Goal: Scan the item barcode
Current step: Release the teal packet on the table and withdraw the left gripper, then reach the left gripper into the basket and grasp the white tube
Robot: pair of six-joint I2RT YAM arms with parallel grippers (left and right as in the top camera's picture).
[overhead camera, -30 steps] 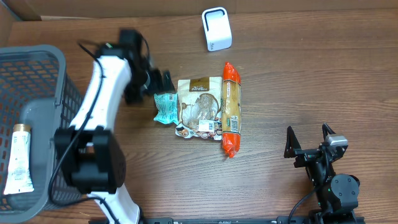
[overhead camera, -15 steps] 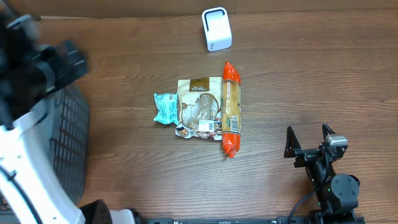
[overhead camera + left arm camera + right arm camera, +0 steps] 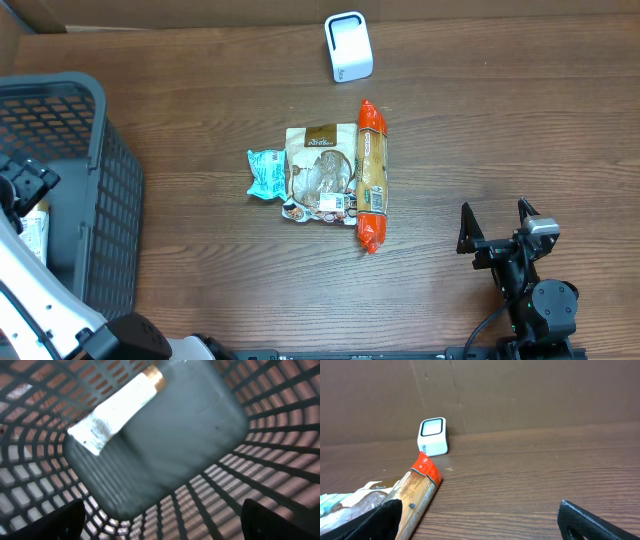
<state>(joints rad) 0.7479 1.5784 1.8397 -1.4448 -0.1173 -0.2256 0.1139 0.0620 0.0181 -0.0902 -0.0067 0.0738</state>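
Lying side by side just in front of the scanner (image 3: 348, 46), on the robot's side of it, are three items already taken out and laid down. A sleeve (image 3: 371, 176) with orange ends is straight in front. A brown pouch (image 3: 320, 171) touches its left side, and a teal packet (image 3: 266, 174) sits at the pouch's left edge. They lie flat and near the scanner, probably so either arm has a short carry to its window. A fourth item, a tube (image 3: 115, 409), lies on the floor of the basket (image 3: 110, 200), far left of the scanner. I take the basket for the source, so the tube looks still to be picked.

The left gripper (image 3: 162, 522) hangs over the basket looking down, jaws spread wide with nothing between them. The right gripper (image 3: 496, 225) rests well right of the scanner and nearer the robot, jaws fully apart and empty, apparently parked clear of the row.

Only the overhead view shows the row's order, and there the tube is a sliver behind the left arm and gripper. The left wrist view shows the tube whole, slanted and blurred, but none of the table. The right wrist view shows the scanner's window facing the robot and the sleeve's end pointing toward it. No barcode is readable anywhere.
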